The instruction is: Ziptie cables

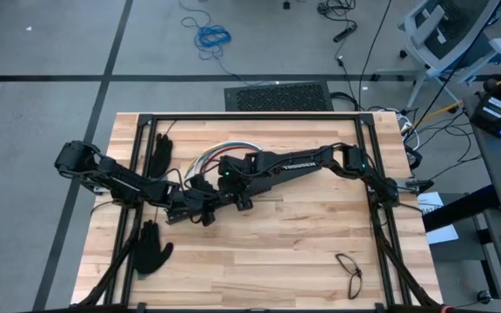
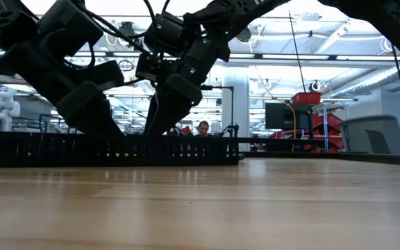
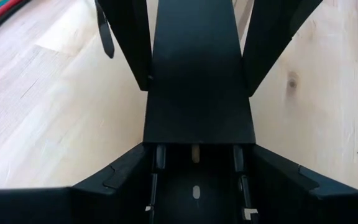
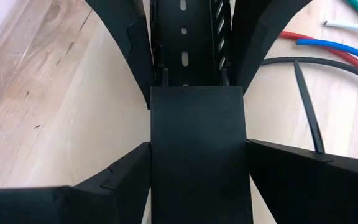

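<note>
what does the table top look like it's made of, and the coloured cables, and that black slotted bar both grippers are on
Table top: wood, probably light butcher-block planks; grain, seams and a knot show, low sheen.
Cables: likely plastic-insulated wire; smooth, glossy red and blue jackets, gently curved.
Slotted bar: probably moulded plastic, possibly painted metal; matte black, even punched slots. The left gripper and right gripper both clamp it.

One camera hangs above and looks straight down on the whole wooden table (image 1: 259, 252) and both arms. Another sits at table-top height and looks level across the wood into the room behind. Each wrist camera looks forward past its own fingers, very near a black slotted bar (image 3: 197, 68); the two see this same bar from opposite ends, with coloured cables (image 4: 334, 50) beside.
</note>
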Robot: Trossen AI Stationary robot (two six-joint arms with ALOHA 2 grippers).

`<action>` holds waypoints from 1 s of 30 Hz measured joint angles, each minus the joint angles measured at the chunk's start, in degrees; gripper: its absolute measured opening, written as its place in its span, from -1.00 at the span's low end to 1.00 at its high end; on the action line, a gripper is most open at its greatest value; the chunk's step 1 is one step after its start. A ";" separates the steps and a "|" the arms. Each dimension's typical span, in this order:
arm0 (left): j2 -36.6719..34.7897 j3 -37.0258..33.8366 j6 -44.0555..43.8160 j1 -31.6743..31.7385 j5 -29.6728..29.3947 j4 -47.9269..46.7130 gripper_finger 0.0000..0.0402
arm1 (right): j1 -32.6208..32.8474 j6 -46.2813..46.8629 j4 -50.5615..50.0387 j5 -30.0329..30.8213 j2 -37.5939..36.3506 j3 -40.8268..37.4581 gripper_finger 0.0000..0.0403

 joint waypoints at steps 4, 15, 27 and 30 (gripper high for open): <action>-0.23 0.10 -0.15 -0.04 0.22 -0.84 0.15 | 0.09 0.21 -0.01 0.22 0.00 0.04 0.19; -0.28 0.14 0.04 -0.09 0.27 -0.96 0.15 | 0.13 1.24 -0.09 0.55 0.00 0.04 0.19; -0.47 0.46 0.13 -0.15 0.49 0.22 0.15 | 0.00 3.77 -3.19 1.79 0.67 -0.38 0.50; -0.47 0.44 0.16 -0.15 0.48 -0.07 0.15 | 0.03 2.68 -2.65 2.66 0.52 -0.26 0.59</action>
